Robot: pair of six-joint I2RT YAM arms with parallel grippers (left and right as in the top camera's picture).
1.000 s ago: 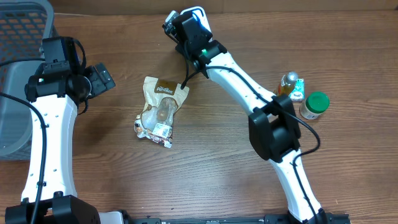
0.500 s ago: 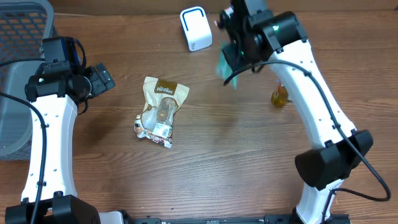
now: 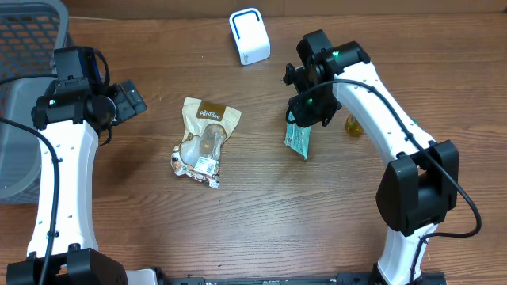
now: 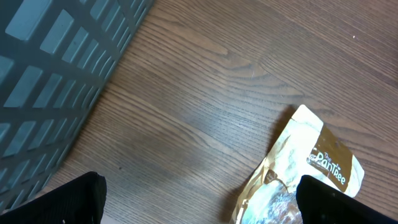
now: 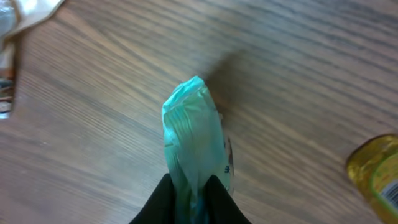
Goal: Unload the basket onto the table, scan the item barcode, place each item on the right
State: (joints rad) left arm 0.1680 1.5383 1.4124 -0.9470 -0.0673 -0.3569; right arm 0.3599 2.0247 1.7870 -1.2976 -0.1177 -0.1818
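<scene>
The right gripper (image 5: 189,194) pinches the teal packet (image 5: 193,134) by one end, probably to face its barcode toward the white scanner (image 3: 249,36) (left gripper (image 3: 127,100) gapes, idle).

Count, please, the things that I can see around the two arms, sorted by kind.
Packets: 2 (tan pouch, green packet)
Bottles: 1 (yellow bottle, partly hidden by the arm)
Scanners: 1 (white scanner)
Baskets: 1 (grey basket)
Total: 5
</scene>
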